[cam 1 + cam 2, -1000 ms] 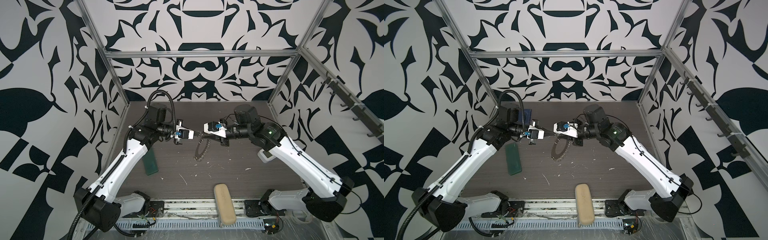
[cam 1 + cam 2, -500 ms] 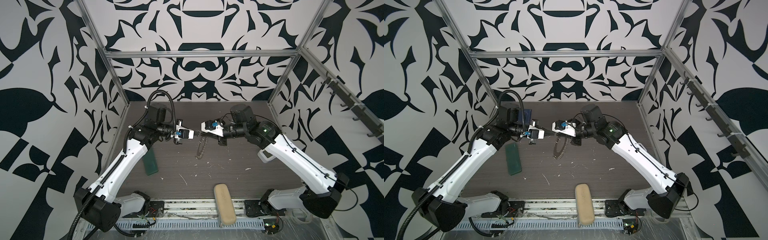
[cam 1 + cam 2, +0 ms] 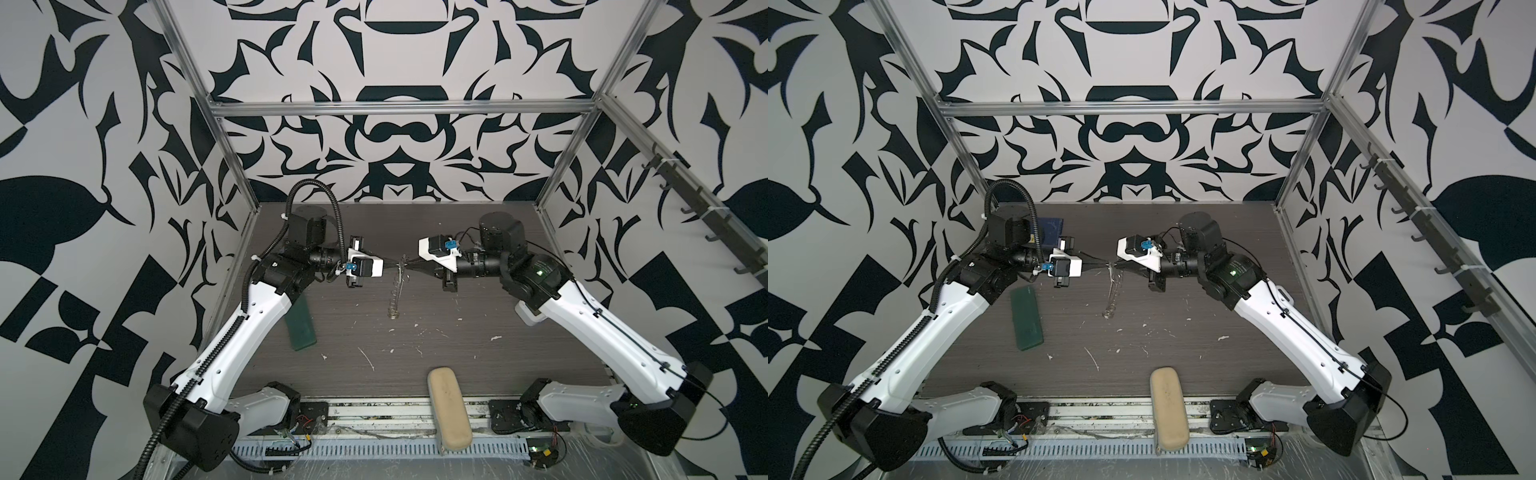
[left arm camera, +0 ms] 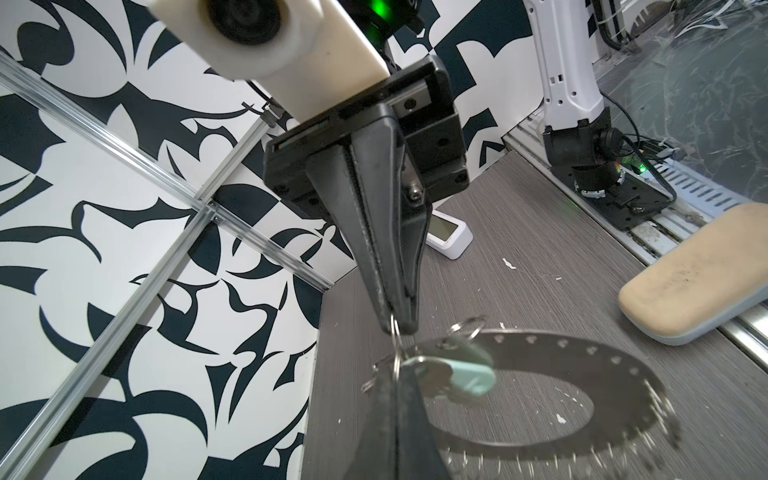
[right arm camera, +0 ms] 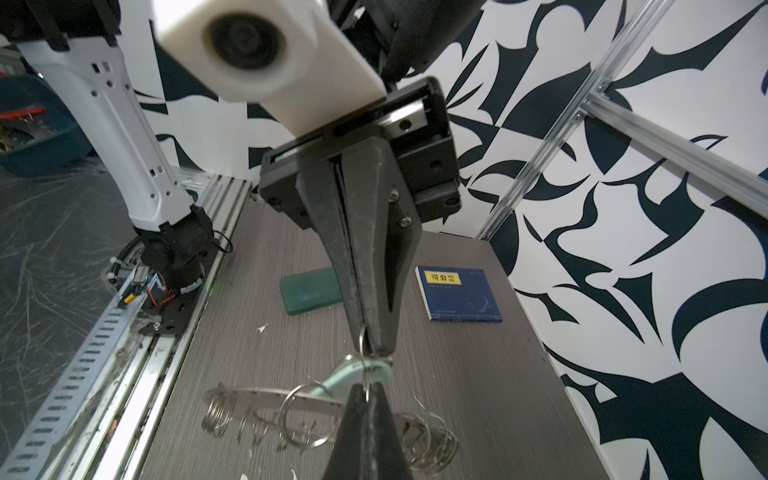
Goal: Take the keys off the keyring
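You have the left gripper point(image 3: 395, 270) and right gripper point(image 3: 410, 268) both clenched, tip to tip, on the small split ring point(image 4: 394, 338) carrying the keys point(image 4: 469, 368), the keyring point(image 3: 395, 297) hanging beneath them above the table point(image 3: 478, 353); separation appears in hand, and the next move calls for working that ring off the hoop without slipping.

left arm point(image 3: 257, 309): I see it reaching inward, forearm raised, wrist level | left gripper point(image 3: 392, 271): jaws closed | right arm point(image 3: 582, 309): I see it reaching inward, mirrored, wrist level | right gripper point(image 3: 411, 270): jaws closed | both grippers: nose to nose, almost touching, held aloft at mid-workspace
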`<control>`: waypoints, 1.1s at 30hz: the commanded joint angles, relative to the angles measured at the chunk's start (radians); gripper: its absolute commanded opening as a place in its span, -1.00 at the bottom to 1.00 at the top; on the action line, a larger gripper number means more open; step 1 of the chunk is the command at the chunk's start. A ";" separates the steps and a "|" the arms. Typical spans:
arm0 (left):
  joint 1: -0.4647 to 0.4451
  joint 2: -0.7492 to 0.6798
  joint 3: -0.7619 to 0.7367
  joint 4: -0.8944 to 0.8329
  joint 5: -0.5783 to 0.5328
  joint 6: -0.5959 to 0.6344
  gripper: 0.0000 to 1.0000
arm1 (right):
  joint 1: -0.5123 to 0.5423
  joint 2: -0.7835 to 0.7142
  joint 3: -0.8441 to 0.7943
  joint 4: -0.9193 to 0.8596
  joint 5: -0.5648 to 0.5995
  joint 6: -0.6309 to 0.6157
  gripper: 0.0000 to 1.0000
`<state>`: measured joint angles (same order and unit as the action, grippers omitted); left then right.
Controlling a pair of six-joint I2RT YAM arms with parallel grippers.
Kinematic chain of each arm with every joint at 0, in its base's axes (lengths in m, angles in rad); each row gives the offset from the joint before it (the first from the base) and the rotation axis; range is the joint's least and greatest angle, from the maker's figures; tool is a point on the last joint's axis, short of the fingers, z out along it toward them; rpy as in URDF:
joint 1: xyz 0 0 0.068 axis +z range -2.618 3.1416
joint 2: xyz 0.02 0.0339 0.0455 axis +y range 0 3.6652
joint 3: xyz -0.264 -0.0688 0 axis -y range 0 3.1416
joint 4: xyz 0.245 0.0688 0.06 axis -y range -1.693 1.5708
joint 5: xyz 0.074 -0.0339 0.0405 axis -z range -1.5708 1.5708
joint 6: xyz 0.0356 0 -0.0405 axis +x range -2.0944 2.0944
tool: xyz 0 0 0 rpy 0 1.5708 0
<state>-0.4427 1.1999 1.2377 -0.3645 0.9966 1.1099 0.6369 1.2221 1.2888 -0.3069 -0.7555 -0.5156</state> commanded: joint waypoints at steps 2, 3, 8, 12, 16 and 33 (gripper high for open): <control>0.029 -0.029 -0.033 0.050 -0.009 -0.041 -1.00 | -0.043 -0.058 -0.037 0.184 -0.081 0.152 -1.00; 0.029 -0.029 -0.037 0.061 -0.009 -0.045 -1.00 | -0.046 -0.058 -0.043 0.206 -0.087 0.169 -1.00; 0.030 -0.033 -0.092 0.187 -0.030 -0.085 -1.00 | -0.049 -0.061 -0.094 0.374 -0.102 0.293 -1.00; 0.030 -0.038 -0.124 0.247 -0.032 -0.095 -1.00 | -0.052 -0.062 -0.124 0.471 -0.096 0.359 -1.00; 0.028 -0.042 -0.154 0.319 -0.042 -0.121 -1.00 | -0.058 -0.062 -0.156 0.574 -0.078 0.422 -1.00; 0.001 -0.029 -0.233 0.541 -0.117 -0.175 -1.00 | -0.058 -0.012 -0.207 0.859 -0.006 0.592 -1.00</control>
<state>-0.4351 1.1717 1.0359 0.1558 0.8997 0.9497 0.5896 1.2285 1.0576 0.3450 -0.8032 0.0269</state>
